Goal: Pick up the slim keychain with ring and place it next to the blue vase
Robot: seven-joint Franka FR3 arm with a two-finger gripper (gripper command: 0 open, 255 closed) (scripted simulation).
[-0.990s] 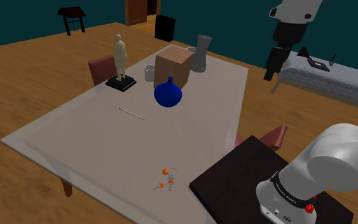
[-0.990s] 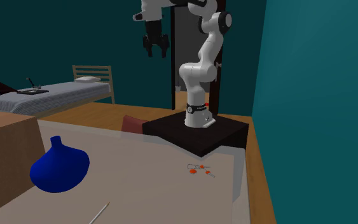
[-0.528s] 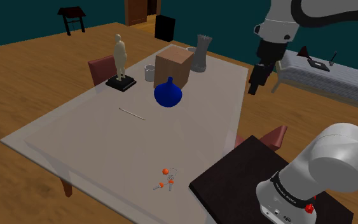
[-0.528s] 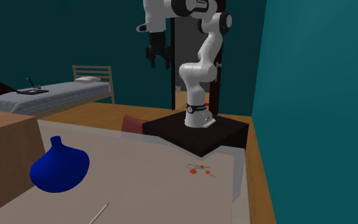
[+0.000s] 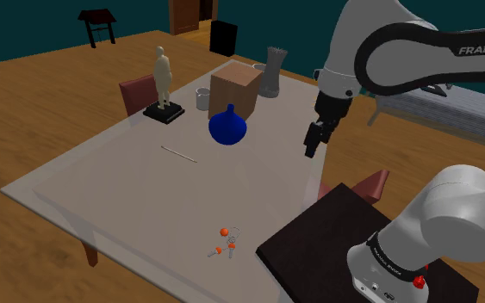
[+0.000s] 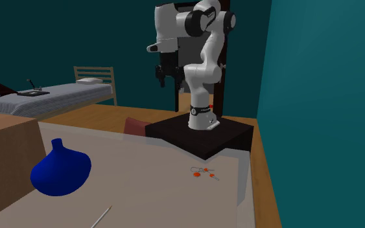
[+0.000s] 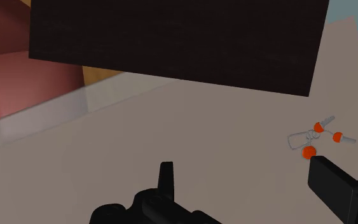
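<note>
The slim keychain [image 5: 226, 241], a small ring with orange beads and thin silver pieces, lies on the pale table [image 5: 102, 185] near its front edge, close to the black stand. It also shows on the table in the second exterior view [image 6: 203, 172]. The blue vase [image 5: 227, 127] stands upright mid-table beside a brown box; it is also at the second exterior view's left [image 6: 59, 170]. My gripper [image 5: 312, 146] hangs in the air above the table's side nearest the stand, pointing down, well away from both. In the wrist view the gripper [image 7: 250, 184] is open and empty, the keychain [image 7: 314, 137] just beyond one finger [image 7: 333, 184].
A brown box [image 5: 234, 89], a pale figurine [image 5: 162, 79], a grey vase [image 5: 272, 72] and a small mug [image 5: 202, 98] stand at the table's far end. A thin rod [image 5: 178, 154] lies mid-table. Red chairs [image 5: 369, 184] flank the table; the black stand [image 5: 344, 245] adjoins it.
The arm has swung down and toward the shoulder view's left, bringing the gripper from high up to just over the table's side. The fingers stayed open. Nothing on the table moved.
</note>
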